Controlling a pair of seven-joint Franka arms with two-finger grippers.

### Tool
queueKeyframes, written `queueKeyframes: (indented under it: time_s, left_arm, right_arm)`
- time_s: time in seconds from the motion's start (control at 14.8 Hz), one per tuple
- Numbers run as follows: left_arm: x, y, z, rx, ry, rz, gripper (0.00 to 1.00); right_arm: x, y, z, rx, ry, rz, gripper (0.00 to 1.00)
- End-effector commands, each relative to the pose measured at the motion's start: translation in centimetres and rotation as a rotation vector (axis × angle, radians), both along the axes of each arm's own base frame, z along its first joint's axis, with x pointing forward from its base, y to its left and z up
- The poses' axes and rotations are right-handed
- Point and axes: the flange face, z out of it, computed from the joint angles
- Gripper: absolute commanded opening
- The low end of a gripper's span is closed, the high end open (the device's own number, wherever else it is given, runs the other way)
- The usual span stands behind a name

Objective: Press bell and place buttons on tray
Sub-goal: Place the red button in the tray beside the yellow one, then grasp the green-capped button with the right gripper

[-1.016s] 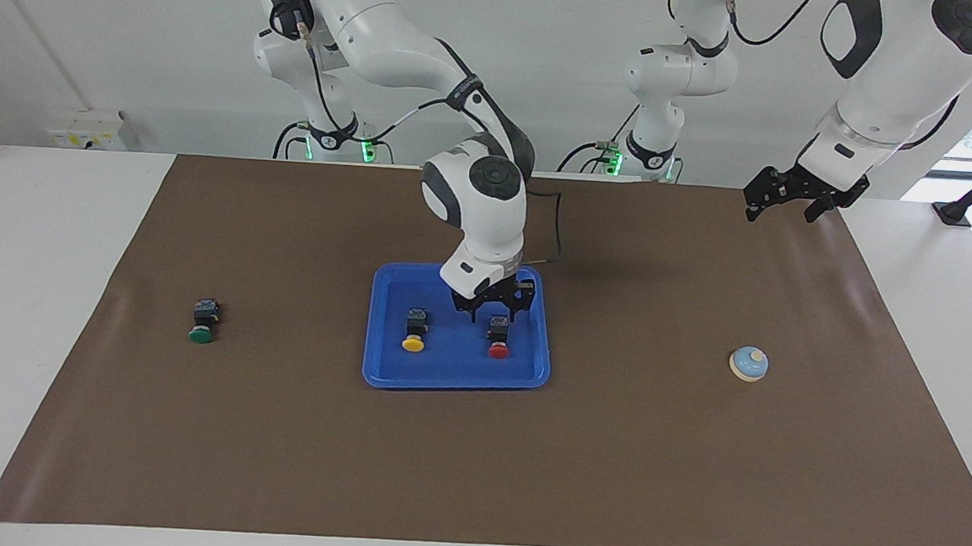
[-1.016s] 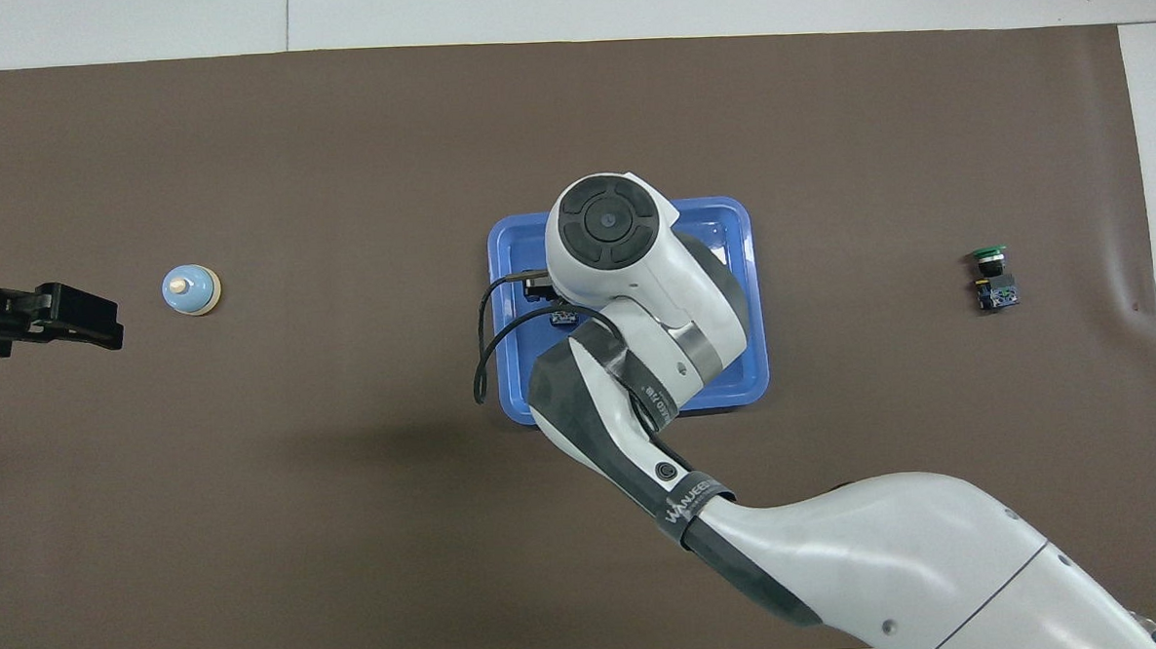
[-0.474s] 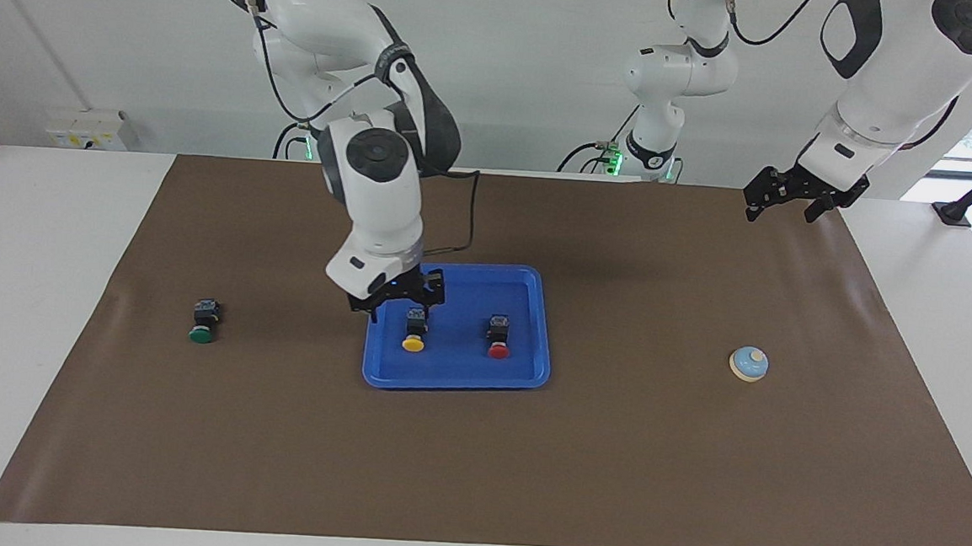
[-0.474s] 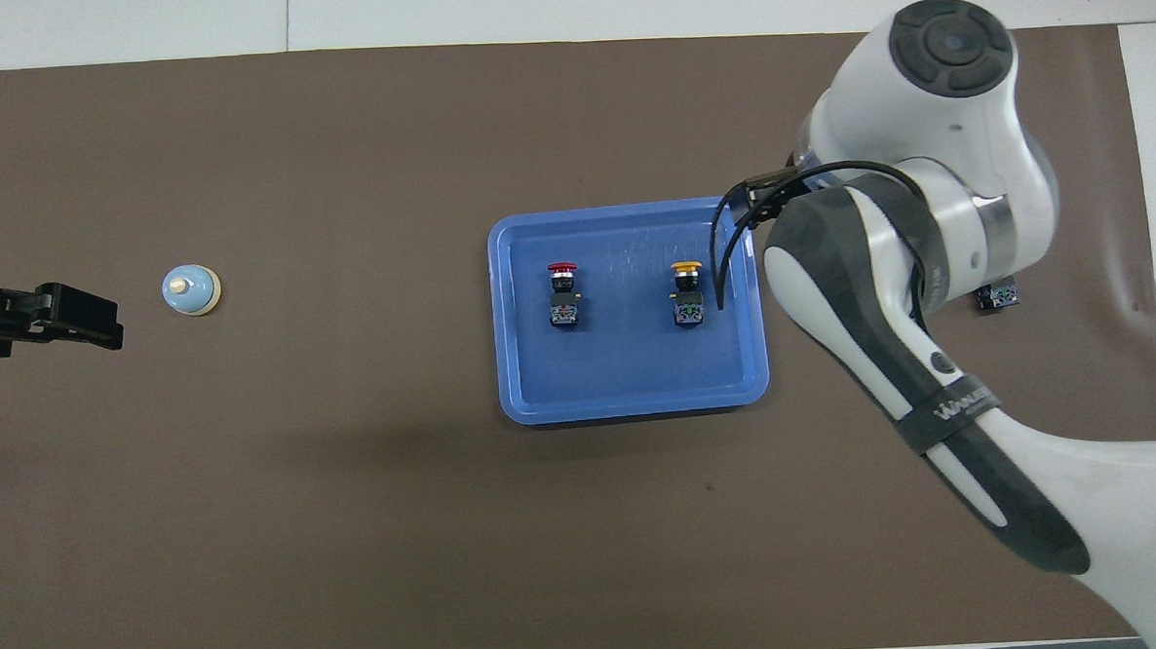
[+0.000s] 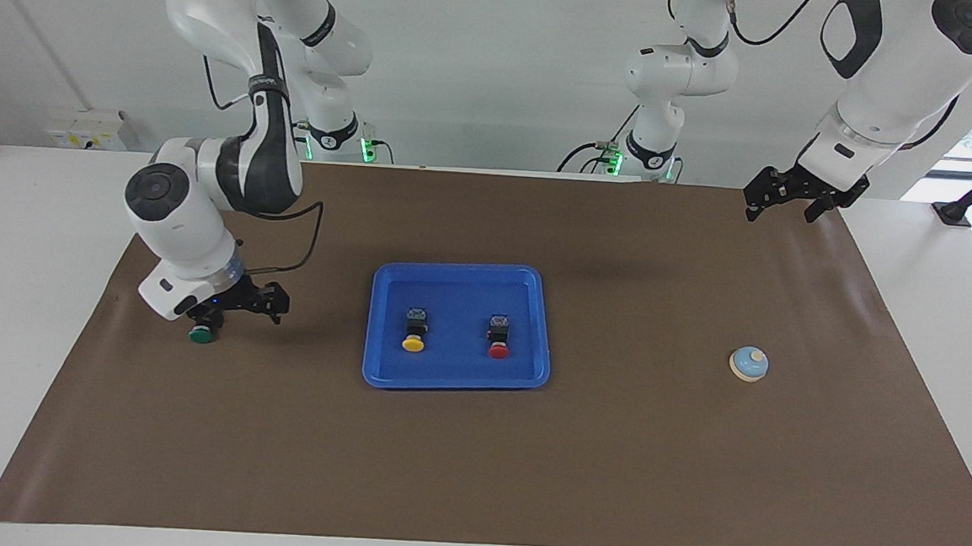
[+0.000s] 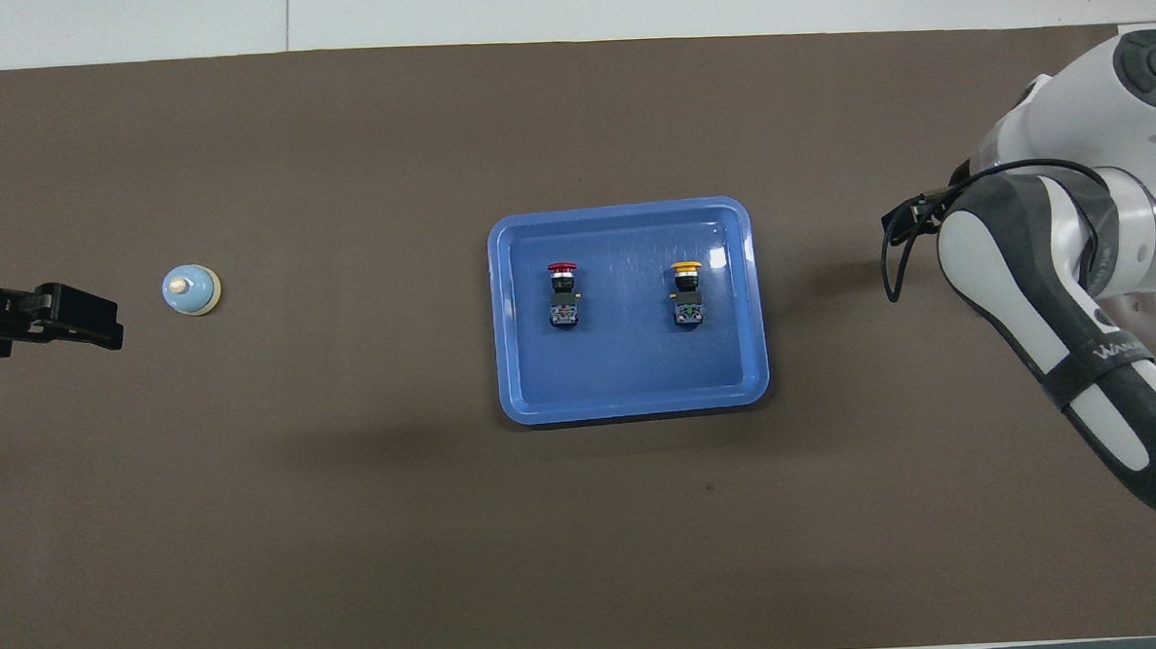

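**Two buttons on the tray, one on the mat**

We see one brown mat, one blue tray, three buttons and one bell. The yellow button and red button lie in the tray. Our right gripper hangs spread over the green button, partly hiding it. The left gripper waits spread at its arm's end, apart from the bell.

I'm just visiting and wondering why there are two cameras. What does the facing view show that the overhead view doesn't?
Only the facing view shows the green button on the mat toward the right arm's end, with the right gripper low over it, fingers open. In the overhead view the right arm covers the green button.

Only the overhead view looks straight down into the tray, so the gaps between things read plainly.

Both show the tray holding the yellow button and red button, the bell toward the left arm's end, and the left gripper waiting, open.
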Motion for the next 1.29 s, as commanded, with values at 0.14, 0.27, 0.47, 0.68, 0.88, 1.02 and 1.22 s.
queueKeyframes:
  time_s: [0.14,0.27,0.47,0.68,0.88,1.02,1.22]
  left_arm:
    - [-0.1,0.2,0.3,0.017,0.012,-0.001,1.00]
    - [-0.1,0.2,0.3,0.017,0.012,-0.001,1.00]
    - [-0.1,0.2,0.3,0.017,0.012,0.001,1.00]
    - [-0.1,0.2,0.3,0.017,0.012,-0.001,1.00]
    - [-0.1,0.2,0.3,0.017,0.012,-0.001,1.00]
    - [-0.1,0.2,0.3,0.017,0.012,-0.001,1.00]
    - [-0.1,0.2,0.3,0.017,0.012,0.001,1.00]
  right_arm:
    - [-4.6,-5.5,-3.4,-0.012,-0.090,0.123,1.00]
    - [-5.5,-5.7,-4.3,-0.012,-0.089,0.115,1.00]
    - [-6.3,-7.7,-4.9,-0.011,-0.076,0.082,1.00]
    - [-7.1,-8.5,-5.5,-0.009,-0.062,0.069,1.00]
    - [-7.6,-9.1,-6.2,-0.006,-0.053,0.085,0.95]
    - [-7.8,-9.5,-6.6,-0.008,-0.074,0.096,0.94]
    - [-7.7,-10.1,-7.0,-0.009,-0.092,0.105,0.87]
